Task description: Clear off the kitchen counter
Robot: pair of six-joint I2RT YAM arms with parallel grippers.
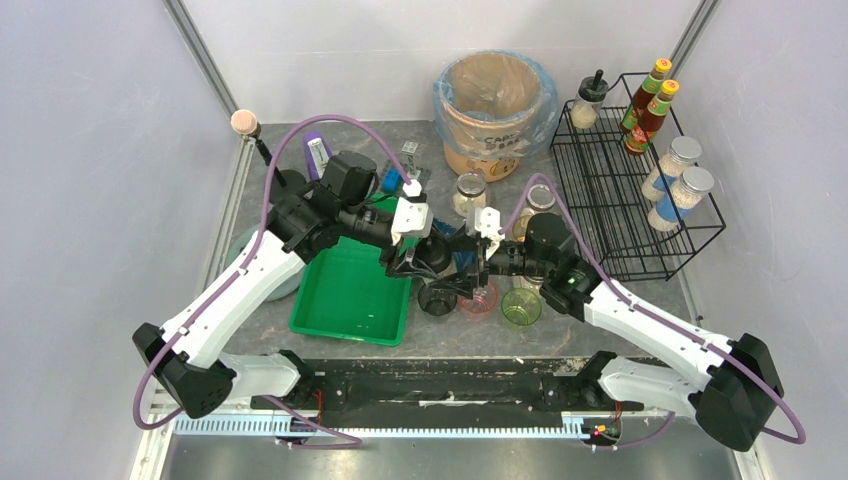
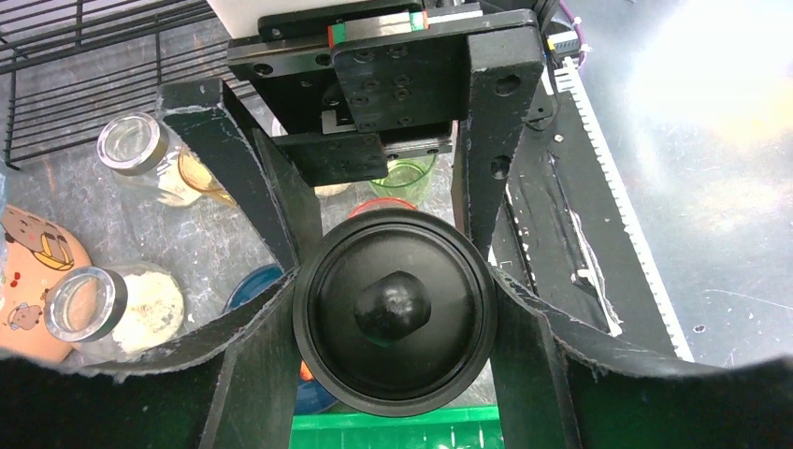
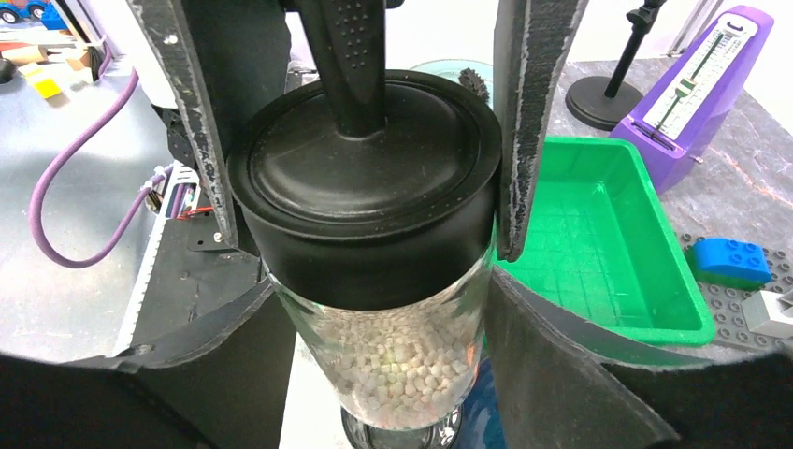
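Observation:
A glass jar of white pellets (image 3: 388,360) with a black lid (image 2: 393,313) and an upright black handle is held between both grippers over the kitchen counter (image 1: 450,338), just right of the green tray (image 1: 350,292). My left gripper (image 1: 415,256) comes from the left. In the left wrist view its fingers close on both sides of the lid. My right gripper (image 1: 470,264) comes from the right. In the right wrist view its fingers press the glass body on both sides. The jar (image 1: 436,256) is mostly hidden by fingers in the top view.
Just in front of the grippers are a green cup (image 1: 521,306), a small red item (image 1: 480,300) and a black round object (image 1: 437,298). Two jars (image 1: 470,190) stand behind. A lined bin (image 1: 495,100) and a wire rack (image 1: 630,200) with bottles are at the back right. A purple metronome (image 1: 318,155) is at the back left.

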